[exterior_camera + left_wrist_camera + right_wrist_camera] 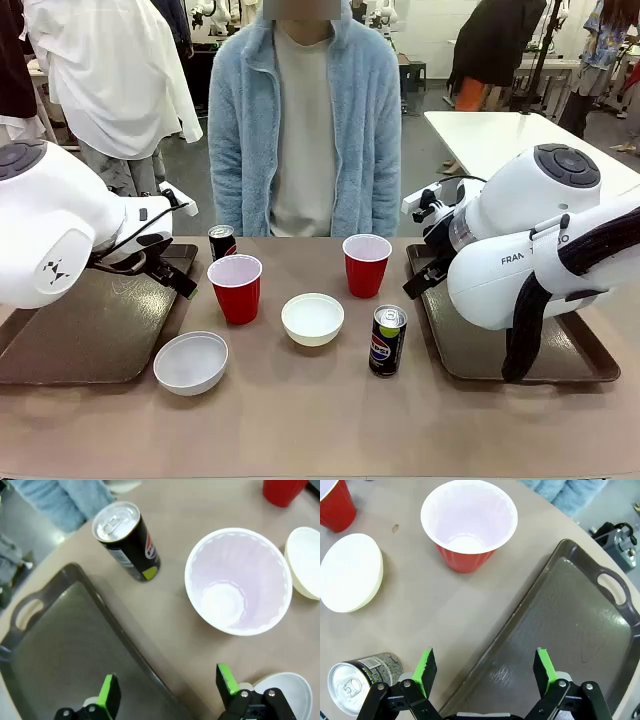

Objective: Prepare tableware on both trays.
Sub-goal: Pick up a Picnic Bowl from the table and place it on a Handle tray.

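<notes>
Both dark brown trays are bare, the left tray (70,340) under my left arm and the right tray (470,345) under my right arm. Between them on the table stand two red cups (236,288) (366,264), two white bowls (191,362) (313,319) and two black Pepsi cans (222,242) (387,340). My left gripper (167,685) hangs open over its tray's inner rim (115,630), near a can (127,540) and a cup (238,582). My right gripper (485,665) is open above its tray's edge (520,625), with a cup (468,522), bowl (350,580) and can (360,682) nearby.
A person in a light blue fleece (305,120) stands at the far side of the table, hands out of sight. Another white table (500,135) stands behind on the right. The brown tabletop (320,420) lies bare toward the near edge.
</notes>
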`<state>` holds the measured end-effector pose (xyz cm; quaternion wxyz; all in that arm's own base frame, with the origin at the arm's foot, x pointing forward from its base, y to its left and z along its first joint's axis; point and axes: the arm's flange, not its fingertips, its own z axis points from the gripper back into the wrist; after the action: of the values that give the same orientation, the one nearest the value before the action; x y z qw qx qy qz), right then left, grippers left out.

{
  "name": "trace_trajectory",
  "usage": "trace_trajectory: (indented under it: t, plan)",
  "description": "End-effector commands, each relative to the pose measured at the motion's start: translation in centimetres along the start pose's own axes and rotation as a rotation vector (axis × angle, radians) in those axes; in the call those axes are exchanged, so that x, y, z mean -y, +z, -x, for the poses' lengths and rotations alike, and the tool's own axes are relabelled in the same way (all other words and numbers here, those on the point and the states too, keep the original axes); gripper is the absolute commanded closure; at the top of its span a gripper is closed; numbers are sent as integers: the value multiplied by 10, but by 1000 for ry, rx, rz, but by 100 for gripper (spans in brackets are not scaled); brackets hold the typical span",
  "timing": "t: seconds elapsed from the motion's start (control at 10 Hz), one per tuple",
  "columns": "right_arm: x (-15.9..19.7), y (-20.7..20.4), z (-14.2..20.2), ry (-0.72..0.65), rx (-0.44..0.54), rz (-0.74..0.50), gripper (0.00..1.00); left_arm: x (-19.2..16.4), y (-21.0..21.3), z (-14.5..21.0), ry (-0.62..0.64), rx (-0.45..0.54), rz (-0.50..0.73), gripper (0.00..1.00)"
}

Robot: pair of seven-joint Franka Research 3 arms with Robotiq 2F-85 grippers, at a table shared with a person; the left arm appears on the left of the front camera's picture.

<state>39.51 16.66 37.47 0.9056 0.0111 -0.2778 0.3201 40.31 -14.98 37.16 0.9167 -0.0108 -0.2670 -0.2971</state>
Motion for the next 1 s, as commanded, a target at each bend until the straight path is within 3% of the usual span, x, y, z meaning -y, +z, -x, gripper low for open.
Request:
trace_trajectory:
  t: [0.0,0.9]
  plan:
    - [0,0,0,0,0,0,0,0,0,0,0,0,0,0]
    - [0,0,0,0,0,0,0,0,0,0,0,0,0,0]
